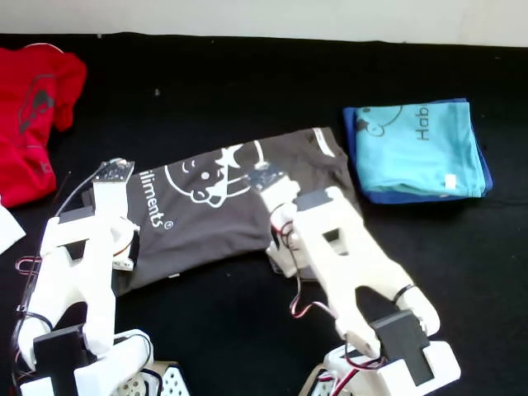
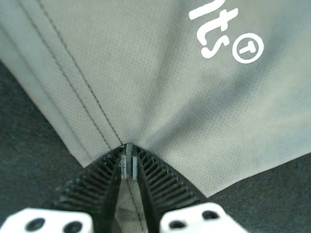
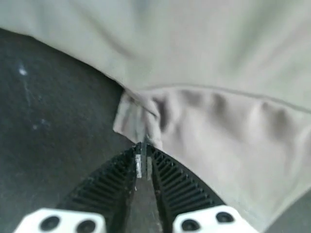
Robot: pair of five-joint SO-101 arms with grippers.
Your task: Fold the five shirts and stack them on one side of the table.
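Observation:
A dark grey shirt (image 1: pixel 223 206) with a white print lies spread on the black table (image 1: pixel 247 82), partly folded. My left gripper (image 2: pixel 129 162) is shut on the grey shirt's hemmed edge (image 2: pixel 97 111) at its near left side, under the left arm (image 1: pixel 99 239). My right gripper (image 3: pixel 144 158) is shut on a bunched corner of the grey shirt (image 3: pixel 146 116) at its near right side, under the right arm (image 1: pixel 330 239). A folded light blue shirt (image 1: pixel 417 148) rests on a darker blue one (image 1: pixel 485 169) at the right. A crumpled red shirt (image 1: pixel 33 115) lies at the far left.
A white scrap (image 1: pixel 7 227) lies at the left edge. The white wall (image 1: pixel 264 16) runs behind the table's far edge. Bare black cloth stretches across the back middle and between the arm bases in front.

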